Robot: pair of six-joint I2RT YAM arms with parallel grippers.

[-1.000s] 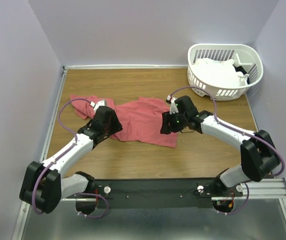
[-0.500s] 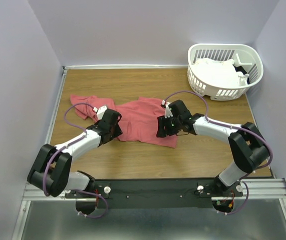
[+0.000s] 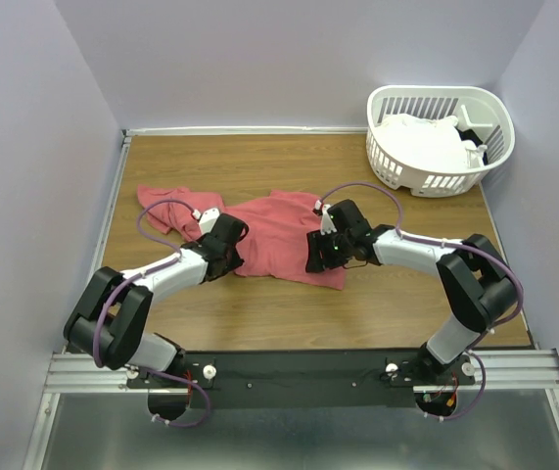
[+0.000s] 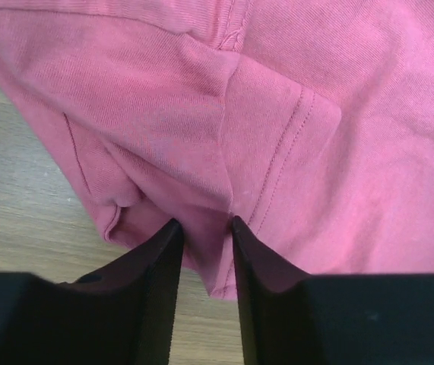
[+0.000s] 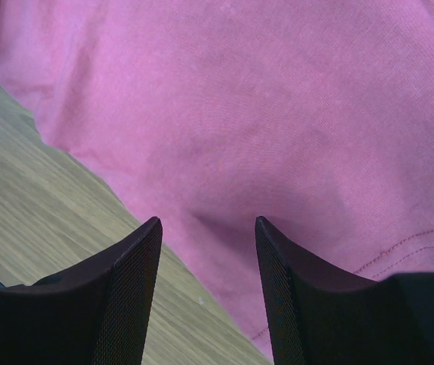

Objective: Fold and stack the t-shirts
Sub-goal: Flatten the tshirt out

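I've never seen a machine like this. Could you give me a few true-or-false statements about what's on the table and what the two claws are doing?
1. The red t-shirt lies on the wooden table. True.
2. The laundry basket is empty. False: white shirts are piled in it.
3. The right claw is clamped shut. False: its fingers stand apart over the red t-shirt's edge.
4. The left claw has a fold of the red t-shirt between its fingers. True.
5. The red t-shirt is neatly folded. False: it lies spread out and rumpled.
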